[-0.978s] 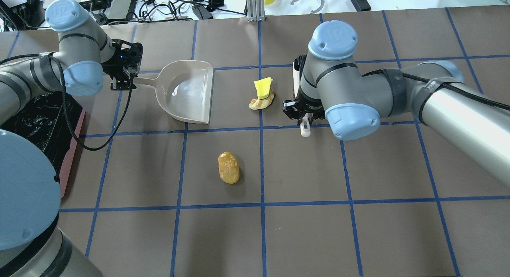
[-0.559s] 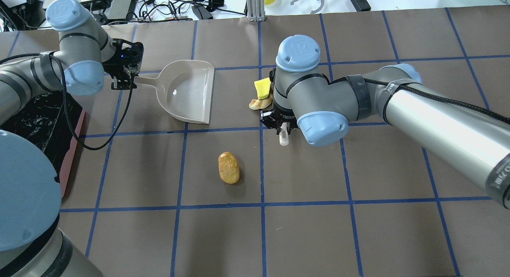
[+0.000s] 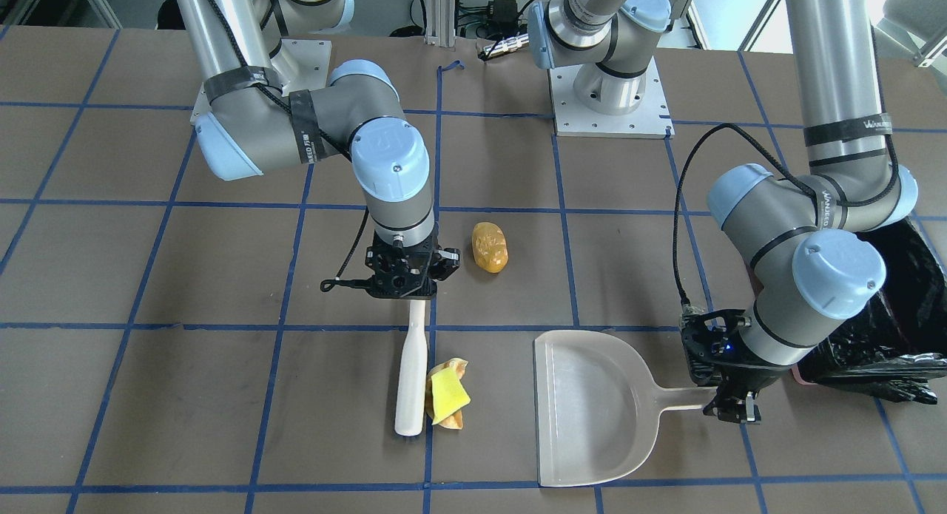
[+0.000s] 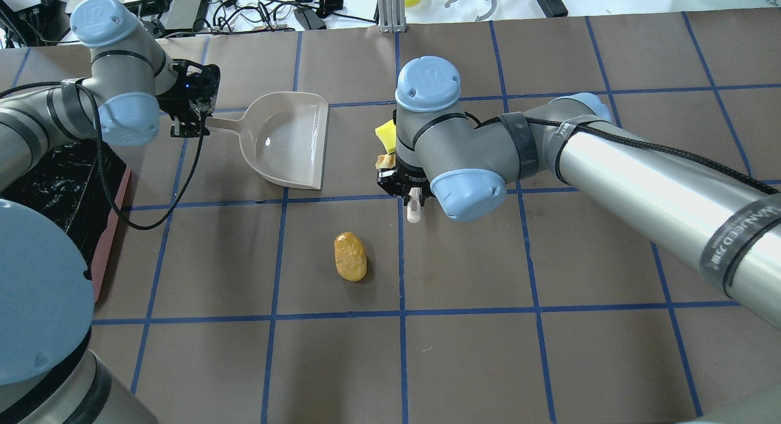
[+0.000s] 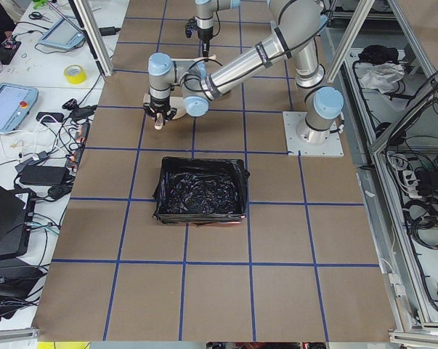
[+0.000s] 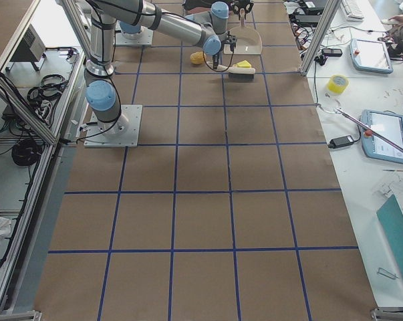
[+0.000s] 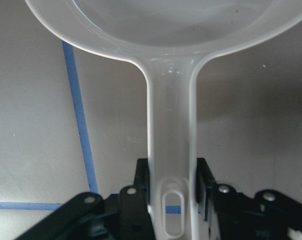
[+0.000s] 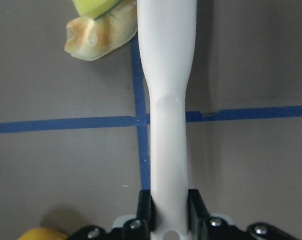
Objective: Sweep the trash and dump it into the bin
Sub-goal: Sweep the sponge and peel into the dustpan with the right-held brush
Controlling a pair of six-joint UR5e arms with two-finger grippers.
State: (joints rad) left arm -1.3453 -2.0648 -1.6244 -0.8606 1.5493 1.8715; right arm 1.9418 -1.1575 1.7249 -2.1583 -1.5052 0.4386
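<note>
My right gripper [image 3: 407, 277] is shut on the handle of a white brush [image 3: 410, 373]; it also shows in the right wrist view [image 8: 169, 220] around the handle [image 8: 168, 100]. The brush head touches the yellow-green sponge block [image 3: 446, 392], which lies on the tan bagel ring [image 3: 453, 368]. The golden-brown roll [image 3: 490, 248] lies apart, nearer the robot. My left gripper [image 3: 729, 403] is shut on the handle [image 7: 171, 150] of the beige dustpan [image 3: 592, 403], whose mouth faces the sponge. The dustpan is empty. The pink bin with the black bag [image 3: 888, 329] stands behind my left arm.
Blue tape lines divide the brown table into squares. Cables, devices and an aluminium post [image 4: 390, 9] lie beyond the table's far edge. The two arm base plates [image 3: 610, 100] sit at the robot's side of the table.
My right arm has moved the brush left toward the dustpan, pushing the sponge and bagel ring a little that way. The left arm, the dustpan and the roll have not moved.
</note>
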